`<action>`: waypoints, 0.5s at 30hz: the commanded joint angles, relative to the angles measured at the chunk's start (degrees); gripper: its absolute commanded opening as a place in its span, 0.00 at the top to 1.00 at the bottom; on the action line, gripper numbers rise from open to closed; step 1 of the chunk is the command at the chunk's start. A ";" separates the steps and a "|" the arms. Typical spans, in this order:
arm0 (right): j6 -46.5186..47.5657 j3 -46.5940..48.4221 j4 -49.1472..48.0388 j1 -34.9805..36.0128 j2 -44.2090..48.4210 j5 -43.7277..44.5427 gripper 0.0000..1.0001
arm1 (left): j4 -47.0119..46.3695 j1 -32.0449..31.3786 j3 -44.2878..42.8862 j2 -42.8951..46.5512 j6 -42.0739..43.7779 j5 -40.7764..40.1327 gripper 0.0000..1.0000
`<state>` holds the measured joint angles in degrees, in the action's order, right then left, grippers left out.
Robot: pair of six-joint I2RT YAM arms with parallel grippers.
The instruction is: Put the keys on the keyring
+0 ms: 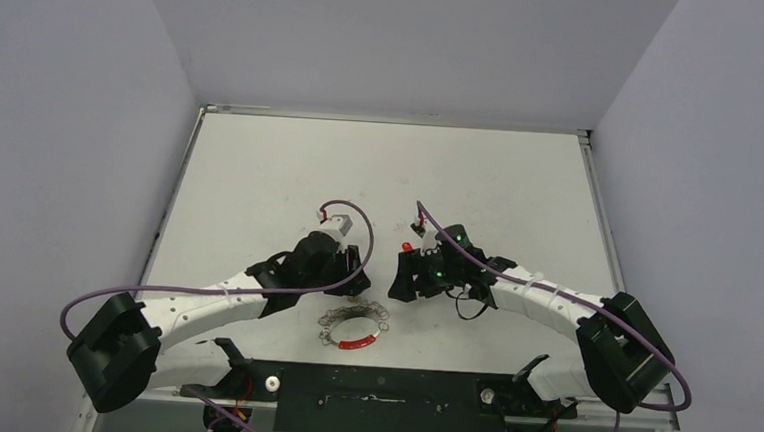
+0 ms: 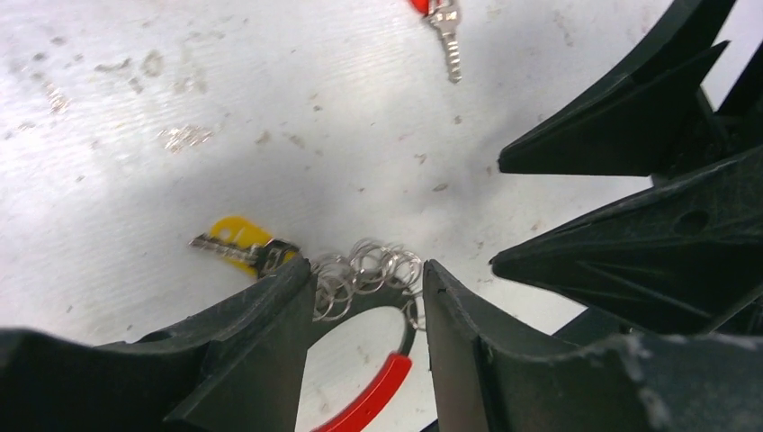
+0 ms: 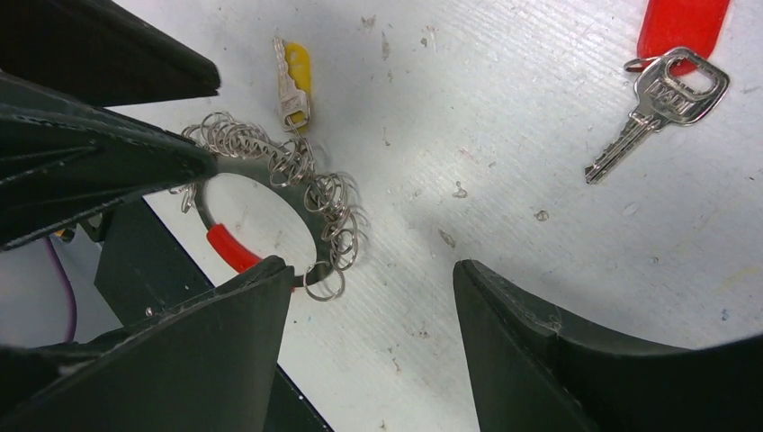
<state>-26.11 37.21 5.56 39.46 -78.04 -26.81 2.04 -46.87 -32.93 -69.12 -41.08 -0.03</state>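
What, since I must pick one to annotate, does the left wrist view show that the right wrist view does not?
Only the left wrist view: the left gripper open, its fingertips on either side of the keyring's coiled wire.
Only the right wrist view: the red key whole, with its red tag. The left wrist view cuts it off at the top edge.
Both: the yellow key beside the keyring, and the ring's red sleeve.
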 commanded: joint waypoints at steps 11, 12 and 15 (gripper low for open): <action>-0.60 5.39 -4.15 5.61 -8.58 -0.50 0.43 | 21.85 0.49 11.81 22.50 -15.90 -7.05 0.61; -0.58 5.94 -4.11 5.70 -9.06 -0.49 0.43 | 21.94 0.47 12.75 24.00 -16.76 -6.71 0.61; -0.37 7.62 -3.94 5.82 -10.27 -0.56 0.47 | 22.74 0.56 14.71 27.31 -19.06 -6.38 0.62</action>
<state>-26.33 40.73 5.10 45.06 -87.31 -27.29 22.55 -46.65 -19.62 -45.52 -54.68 -6.22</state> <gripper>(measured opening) 0.549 0.382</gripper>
